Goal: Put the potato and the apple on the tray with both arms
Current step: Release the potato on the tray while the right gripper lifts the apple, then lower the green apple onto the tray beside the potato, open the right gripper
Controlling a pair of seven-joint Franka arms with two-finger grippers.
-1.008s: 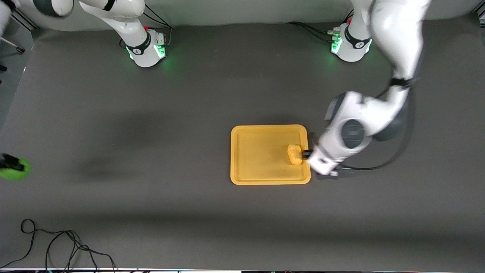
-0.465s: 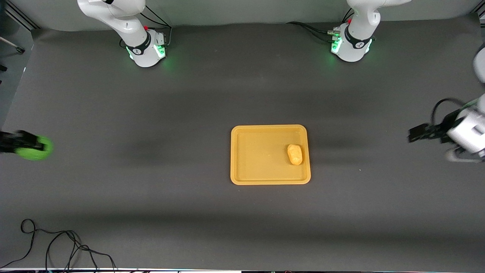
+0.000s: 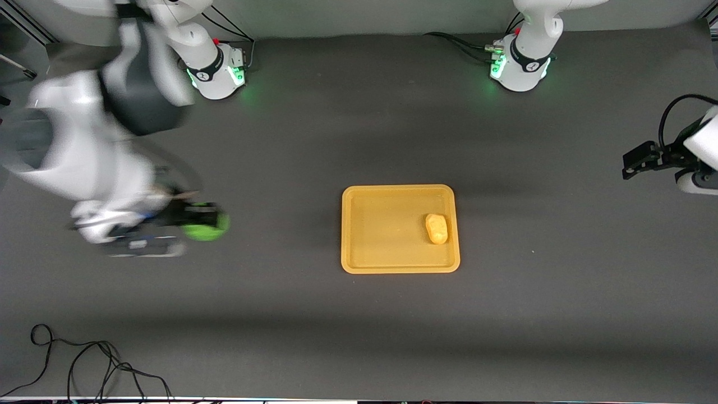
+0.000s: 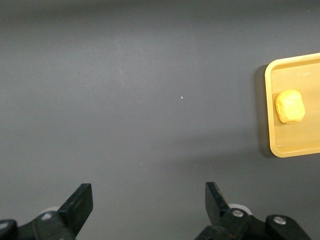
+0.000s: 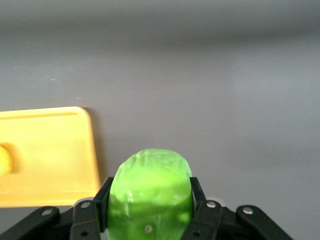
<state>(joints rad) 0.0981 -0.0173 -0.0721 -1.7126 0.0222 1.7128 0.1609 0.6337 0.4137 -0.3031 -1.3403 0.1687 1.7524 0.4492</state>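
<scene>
- Your right gripper [image 3: 193,220] sits at the middle left of the front view, over bare table [image 3: 291,336] well apart from the tray [image 3: 359,267], and it pinches the apple [image 3: 206,224].
- In the right wrist view the black fingers [image 5: 103,201] press the apple's [image 5: 150,192] flanks across its widest part; the fruit looks smooth, rounded and light, so you should expect it to roll once let go.
- Judge it stiff enough for a firm squeeze, but glossy: set it down low on the tray floor rather than dropping it.
- The potato [image 3: 436,228] lies in the tray, toward the rim at the frame's right.
- Your left gripper [image 3: 645,160] waits at the right edge of the front view, its fingers [image 4: 77,207] spread wide and holding nothing.
</scene>
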